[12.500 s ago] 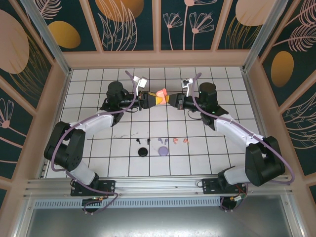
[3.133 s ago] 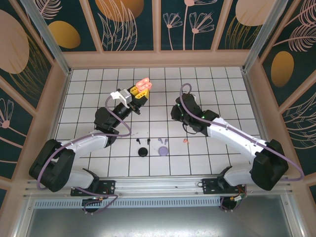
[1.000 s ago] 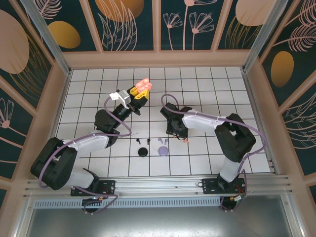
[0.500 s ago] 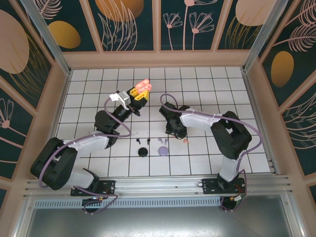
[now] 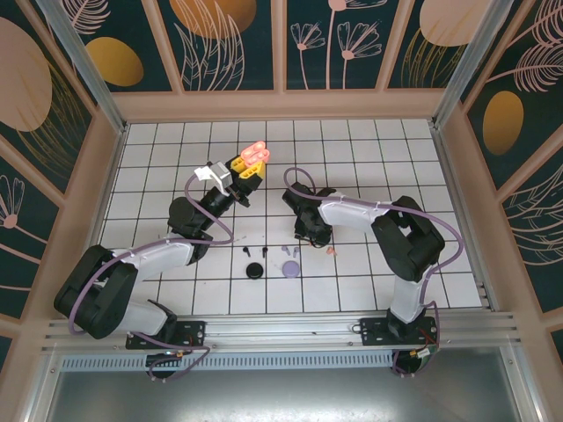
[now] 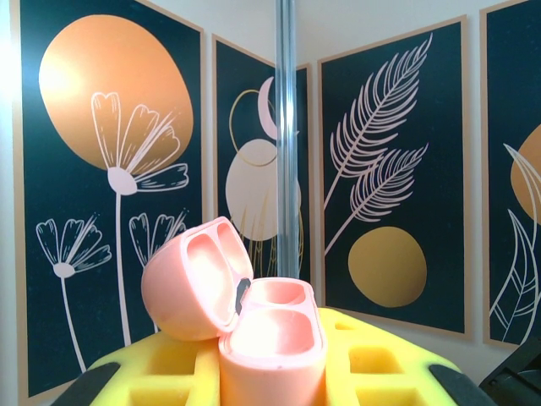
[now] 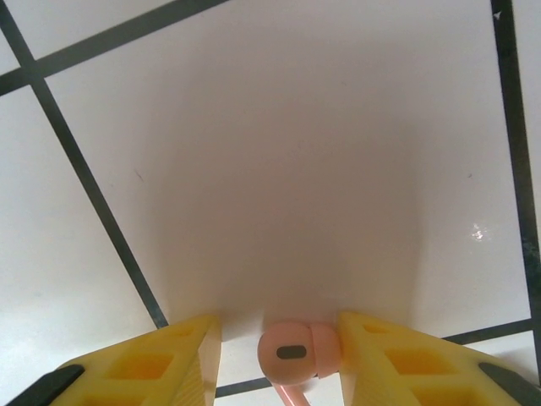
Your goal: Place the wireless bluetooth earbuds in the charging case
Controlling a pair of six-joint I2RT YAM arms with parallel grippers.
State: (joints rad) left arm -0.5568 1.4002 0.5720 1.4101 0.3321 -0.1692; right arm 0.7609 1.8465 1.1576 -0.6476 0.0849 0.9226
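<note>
Where the white gridded counter (image 5: 378,281) comes nearest the arm bases, a black round disc (image 5: 255,270) and a lilac round disc (image 5: 291,268) lie side by side, a little apart. Just beyond them runs a short row of earbuds, with two black earbuds (image 5: 247,252) on the left and two lilac earbuds (image 5: 284,251) to their right, all loose on the tiles. At the right end of that row the right tool (image 5: 314,237) points down at the counter. Its wrist view shows the yellow jaws part-way open, one on each side of a salmon-pink earbud (image 7: 297,351) that lies on a white tile near a black grid line. The finger on the right of that view looks to be against the bud, and a narrow gap shows on the other side. Farther off and to the left, the left tool (image 5: 245,168) is raised and closed on a salmon-pink charging case (image 5: 255,153). The case stands upright between the yellow pads, its lid (image 6: 190,283) swung open to the left with empty hollows
</note>
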